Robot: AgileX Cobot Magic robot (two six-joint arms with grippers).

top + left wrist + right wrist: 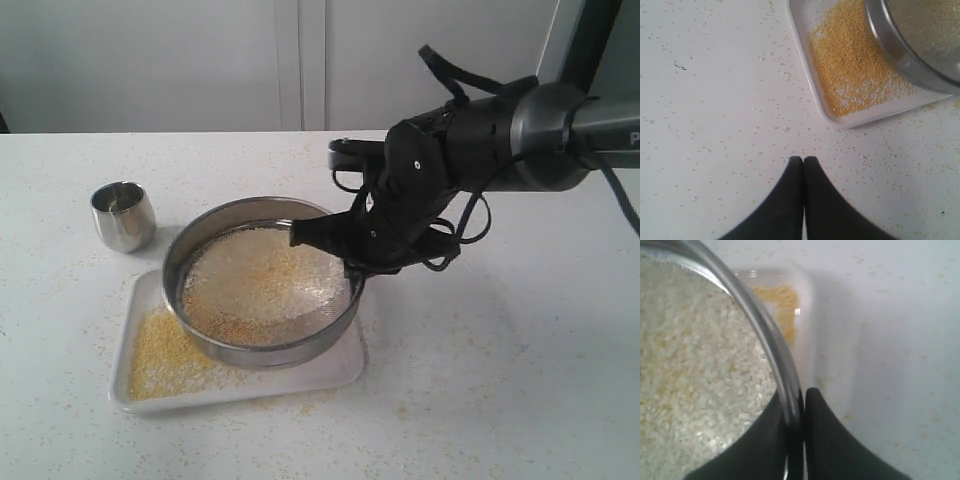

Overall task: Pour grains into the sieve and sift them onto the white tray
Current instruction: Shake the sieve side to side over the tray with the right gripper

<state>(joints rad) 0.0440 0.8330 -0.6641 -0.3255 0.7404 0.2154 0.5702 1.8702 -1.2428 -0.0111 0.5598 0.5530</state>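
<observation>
— While the left pincer [803, 162] sits pressed together, empty, where's the white tray [335, 367]?
— Just ahead of it. The right pincer [345, 252] is clamped on the rim of the sieve [265, 352], over that tray, grains [255, 280] inside.

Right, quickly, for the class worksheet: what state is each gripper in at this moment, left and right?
Left gripper: closed, holding nothing.
Right gripper: closed on the rim of the sieve.
</observation>
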